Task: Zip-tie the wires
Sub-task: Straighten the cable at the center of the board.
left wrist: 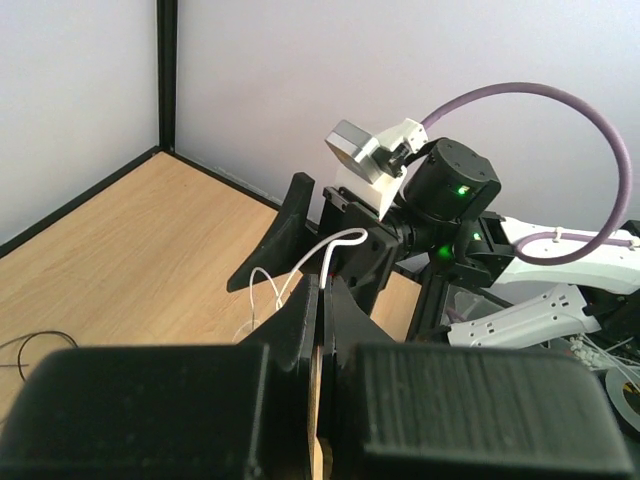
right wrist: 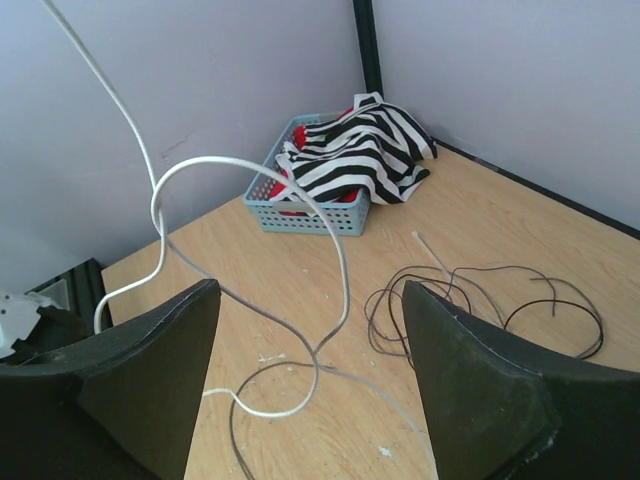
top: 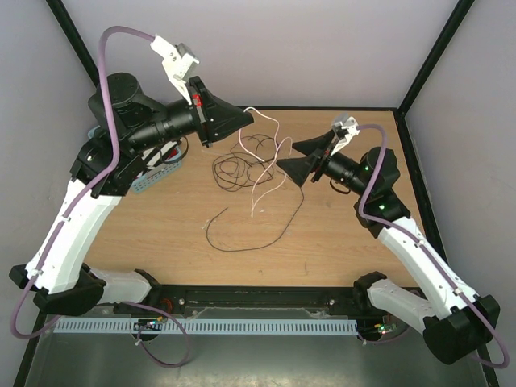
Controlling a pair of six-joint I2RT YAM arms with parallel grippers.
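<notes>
Table (top: 339, 234) holds the wires (top: 228, 172), a loose pile between the two arms. Left claw (top: 248, 117) is shut tight on a pale strand (left wrist: 345, 237). The strand runs sideways to the right claw (top: 288, 156). That claw is spread wide, strand hanging between its fingers, so I think it is nearest.

No text, label, brand mark, numeral or sign is legible in the overhead view or in either of the wrist views.
</notes>
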